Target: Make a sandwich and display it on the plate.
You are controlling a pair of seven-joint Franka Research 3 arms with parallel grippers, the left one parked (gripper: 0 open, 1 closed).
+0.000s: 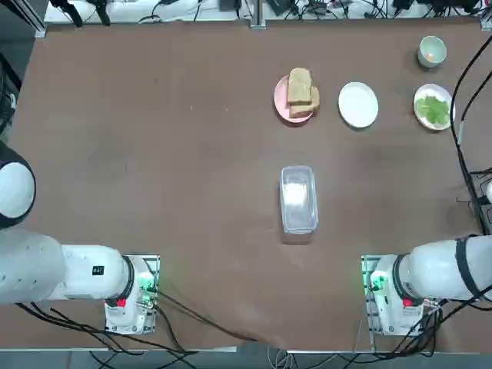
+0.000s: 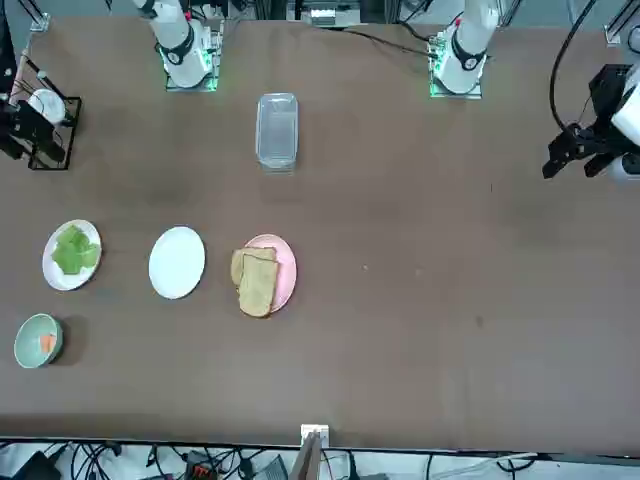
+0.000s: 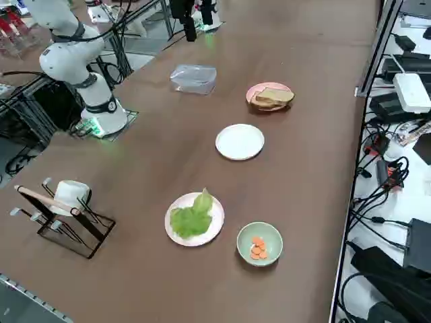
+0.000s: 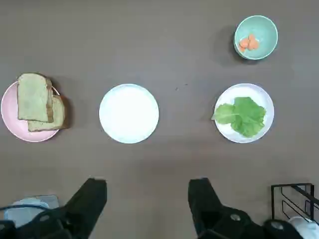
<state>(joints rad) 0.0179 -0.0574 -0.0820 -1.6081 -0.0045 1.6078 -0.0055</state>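
Observation:
The plate is round, white and bare, and also shows in the top view. To one side of it, two tan toast slices lie overlapping on a pink plate. On the other side, green lettuce rests on a second white plate. No stacked sandwich shows. My right gripper hangs high above the table, short of the bare plate, open with nothing between its fingers. The wrist view and the right side view show it.
A pale-green cup with orange pieces stands beyond the lettuce plate. A clear plastic container lies mid-table. A black wire rack with a white mug stands at the table's right edge. Cables trail along that side.

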